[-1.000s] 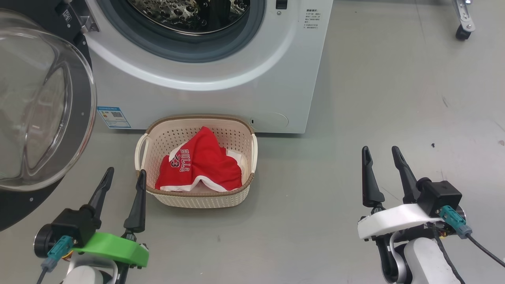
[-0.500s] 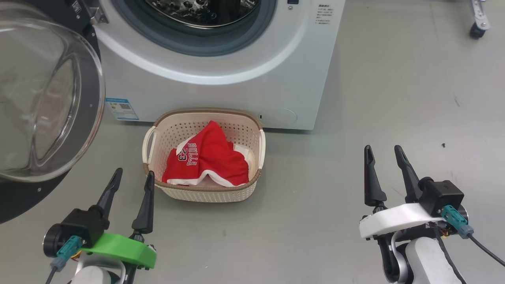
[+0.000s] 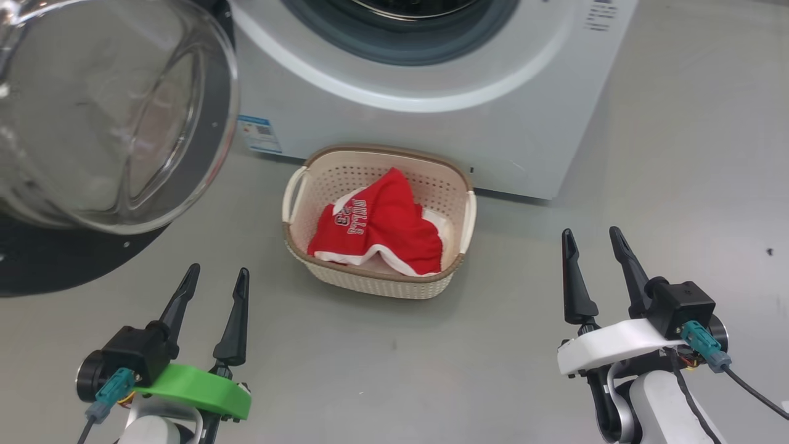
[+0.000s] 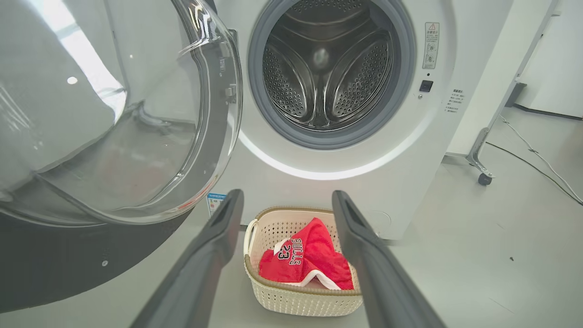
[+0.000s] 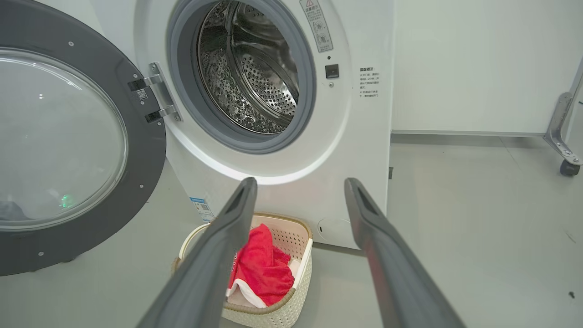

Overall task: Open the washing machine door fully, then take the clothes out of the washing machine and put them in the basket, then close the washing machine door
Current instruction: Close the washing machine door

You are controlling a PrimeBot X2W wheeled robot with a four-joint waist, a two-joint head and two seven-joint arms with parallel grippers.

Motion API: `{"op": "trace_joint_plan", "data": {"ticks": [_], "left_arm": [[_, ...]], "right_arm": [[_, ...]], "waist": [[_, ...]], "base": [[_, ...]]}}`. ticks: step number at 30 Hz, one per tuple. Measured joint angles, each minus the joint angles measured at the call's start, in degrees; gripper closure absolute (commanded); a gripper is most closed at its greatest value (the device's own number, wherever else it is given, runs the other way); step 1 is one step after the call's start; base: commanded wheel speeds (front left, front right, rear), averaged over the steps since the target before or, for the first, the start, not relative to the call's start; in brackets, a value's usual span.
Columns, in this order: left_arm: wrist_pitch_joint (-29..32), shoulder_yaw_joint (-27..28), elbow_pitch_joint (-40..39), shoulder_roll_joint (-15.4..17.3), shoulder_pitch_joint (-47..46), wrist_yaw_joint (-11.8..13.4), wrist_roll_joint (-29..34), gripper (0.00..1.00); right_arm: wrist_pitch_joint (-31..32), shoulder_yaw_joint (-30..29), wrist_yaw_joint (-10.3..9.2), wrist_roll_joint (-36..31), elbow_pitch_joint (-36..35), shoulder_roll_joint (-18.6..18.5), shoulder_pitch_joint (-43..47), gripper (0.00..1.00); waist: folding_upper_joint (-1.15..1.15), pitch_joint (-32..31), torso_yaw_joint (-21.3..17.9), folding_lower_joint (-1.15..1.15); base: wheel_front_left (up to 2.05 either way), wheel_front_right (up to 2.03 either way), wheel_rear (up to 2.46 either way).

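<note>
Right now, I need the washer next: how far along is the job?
Done: the washing machine door stands wide open, the drum looks empty, the red jersey lies in the basket. In hand: nothing; the left gripper and right gripper are open. Left: closing the door.

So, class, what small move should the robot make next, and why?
Probably swing the open, empty left gripper toward the black-rimmed round glass door to push it shut: that door stands wide open, the steel drum looks empty, and the red jersey lies in the cream perforated basket.
</note>
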Motion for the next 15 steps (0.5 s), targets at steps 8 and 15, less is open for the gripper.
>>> {"op": "trace_joint_plan", "data": {"ticks": [8,15], "left_arm": [[0.0,1.4,0.2,-0.4,0.0,0.0,-0.1,0.0],[0.0,1.7,1.1,-1.0,0.0,0.0,-0.2,0.0]], "right_arm": [[0.0,0.8,1.34,-0.9,1.3,0.0,-0.9,0.0],[0.0,0.8,1.87,-0.9,2.7,0.0,-1.4,0.0]], "waist": [[0.0,0.5,6.2,0.0],[0.0,0.0,12.6,0.0]], "base": [[0.0,0.0,0.0],[0.0,0.0,0.0]]}}
